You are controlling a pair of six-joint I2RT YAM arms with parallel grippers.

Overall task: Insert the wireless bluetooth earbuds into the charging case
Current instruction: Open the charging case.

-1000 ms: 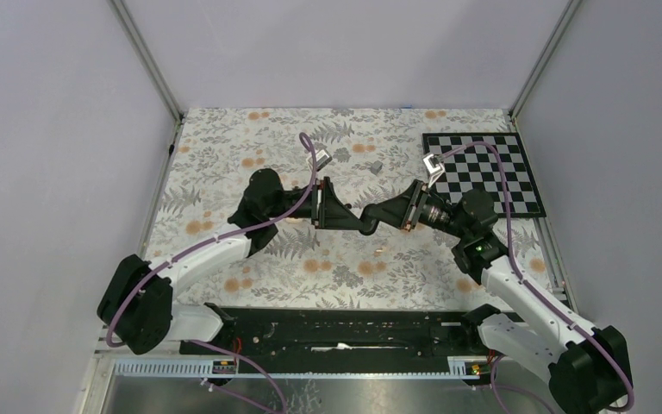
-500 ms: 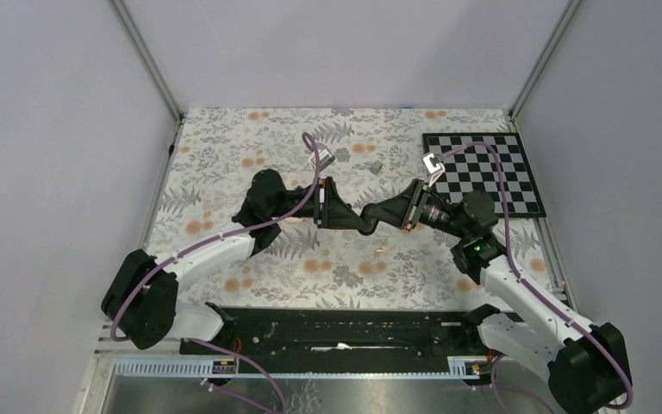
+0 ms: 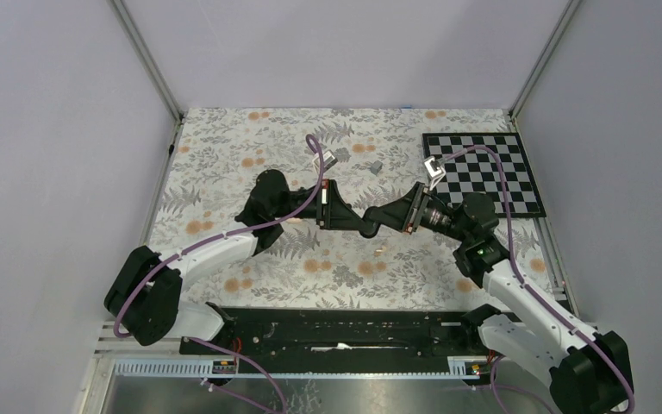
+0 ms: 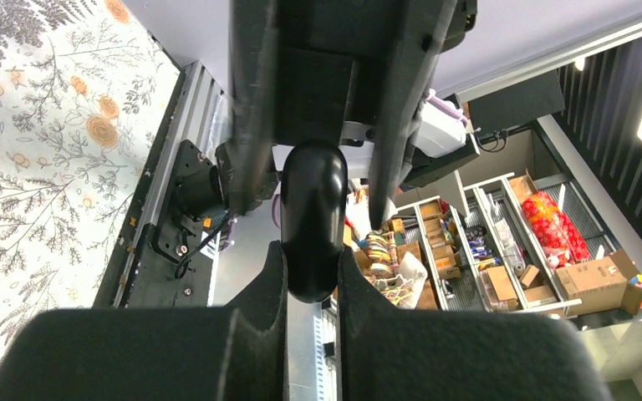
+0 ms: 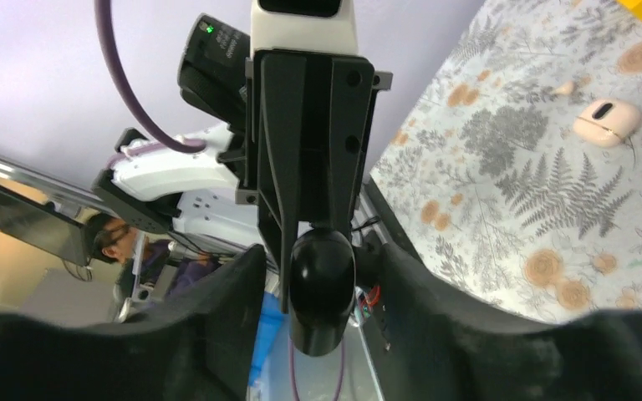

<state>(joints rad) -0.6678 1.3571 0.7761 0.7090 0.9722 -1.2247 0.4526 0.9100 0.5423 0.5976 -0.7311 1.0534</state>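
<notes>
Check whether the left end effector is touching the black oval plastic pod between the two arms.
Touching. The left wrist view shows it: the left end effector has its fingers pressed against both sides of the black oval plastic pod, no gap visible.

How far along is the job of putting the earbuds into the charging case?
Done: nothing visible; a beige earbud lies loose on the table. In hand: the left gripper is shut on the black charging case, held off the table, with the right gripper around its other end. Left: getting both earbuds into the case.
</notes>
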